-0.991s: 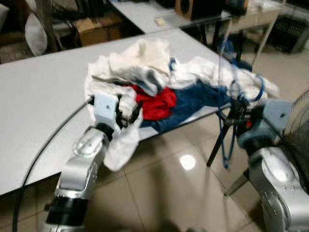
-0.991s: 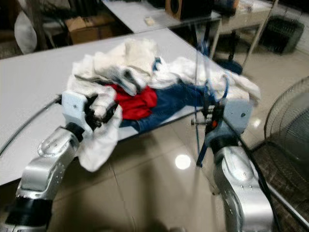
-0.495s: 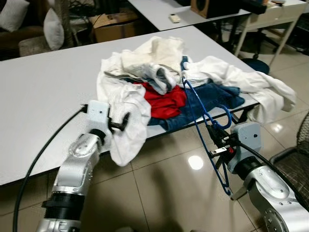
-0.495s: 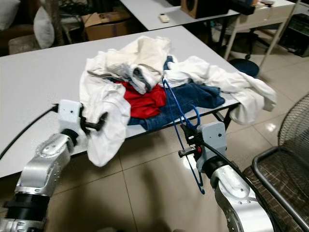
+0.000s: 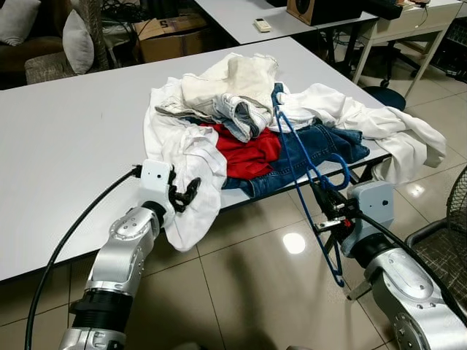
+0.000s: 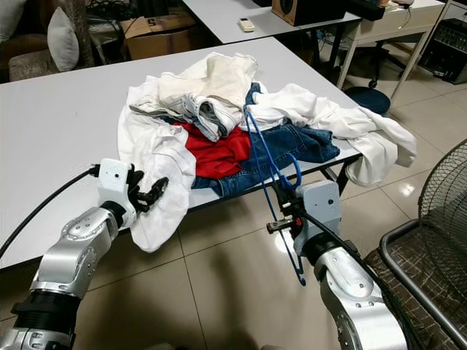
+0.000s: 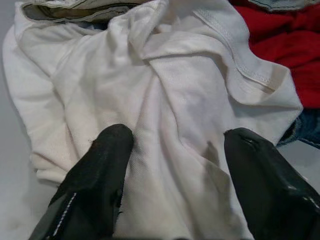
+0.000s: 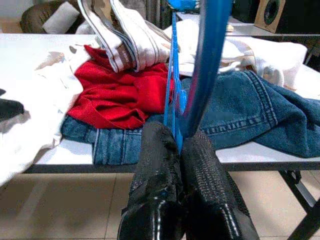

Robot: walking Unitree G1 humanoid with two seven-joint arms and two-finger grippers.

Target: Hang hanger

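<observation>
A blue wire hanger [image 8: 205, 65] stands slanted over the table's front edge, its top up in the air. My right gripper [image 5: 328, 209] is shut on the hanger's neck, just off the table edge [image 8: 181, 145]. A white shirt [image 5: 193, 168] droops over the front edge of the white table [image 5: 66, 146]. My left gripper [image 5: 184, 197] is open, with its fingers on either side of a fold of that shirt [image 7: 170, 75]. The pile also holds a red garment [image 5: 248, 153] and blue jeans [image 5: 317, 142].
A black cable [image 5: 73, 233] runs along my left arm. A fan grille [image 6: 441, 182] and a metal chair frame [image 6: 408, 248] stand close on the right. Behind are a second table [image 5: 241, 14], a cardboard box [image 5: 168, 33] and a cushion [image 5: 76, 40].
The view has swung and steadied. My left gripper has edged closer to the white shirt's hanging fold. The right gripper keeps hold of the hanger in nearly the same place.
</observation>
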